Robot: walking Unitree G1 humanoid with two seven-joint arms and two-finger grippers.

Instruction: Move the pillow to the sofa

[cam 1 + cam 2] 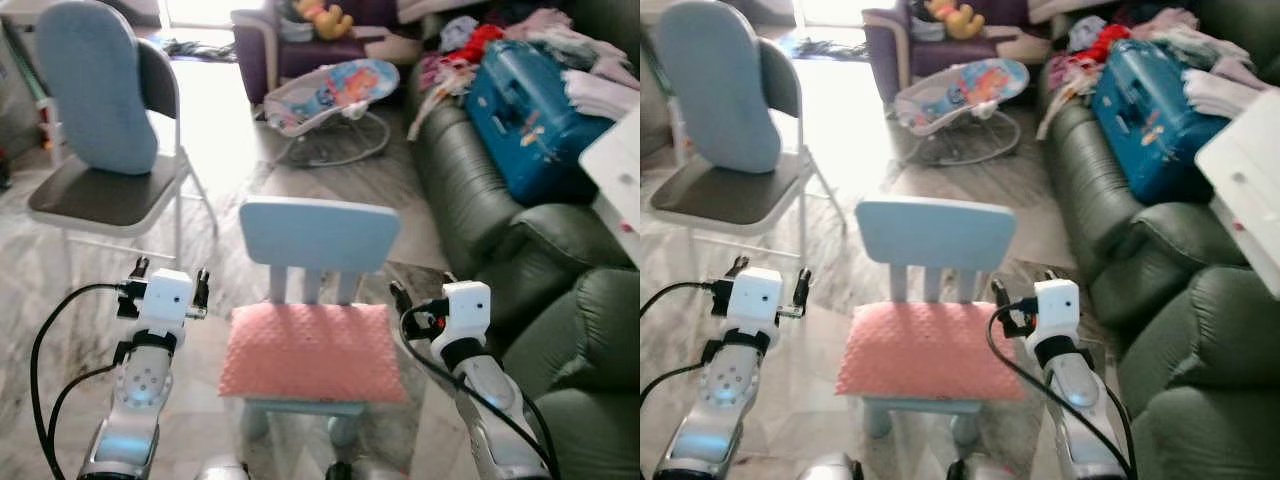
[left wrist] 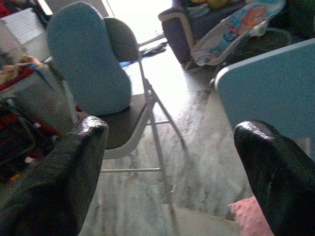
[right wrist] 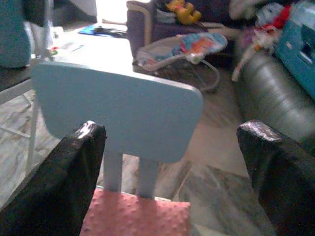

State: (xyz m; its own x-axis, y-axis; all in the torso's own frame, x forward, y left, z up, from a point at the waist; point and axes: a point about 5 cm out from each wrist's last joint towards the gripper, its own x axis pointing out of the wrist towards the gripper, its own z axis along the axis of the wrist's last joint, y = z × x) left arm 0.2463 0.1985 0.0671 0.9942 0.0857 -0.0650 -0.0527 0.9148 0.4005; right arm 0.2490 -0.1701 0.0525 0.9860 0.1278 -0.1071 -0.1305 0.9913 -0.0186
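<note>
The two head views looked forward and down from above the small pale-blue plastic chair [image 1: 318, 240], sharing it and the dark green leather sofa [image 1: 480, 200]; each wrist view looked low along its black fingers [image 3: 74, 182], the left toward the folding chair, the right toward the small chair's backrest.

left claw [image 2: 167, 177] and right claw [image 3: 172, 172] both raised, fingers spread

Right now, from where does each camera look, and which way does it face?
Left eye: on the head, looking down at the pink pillow on the small chair; both arms show.
Right eye: same scene, with the sofa.
Left wrist: past its open fingers to the folding chair.
Right wrist: past its open fingers to the small chair.
Shared: pillow.
</note>
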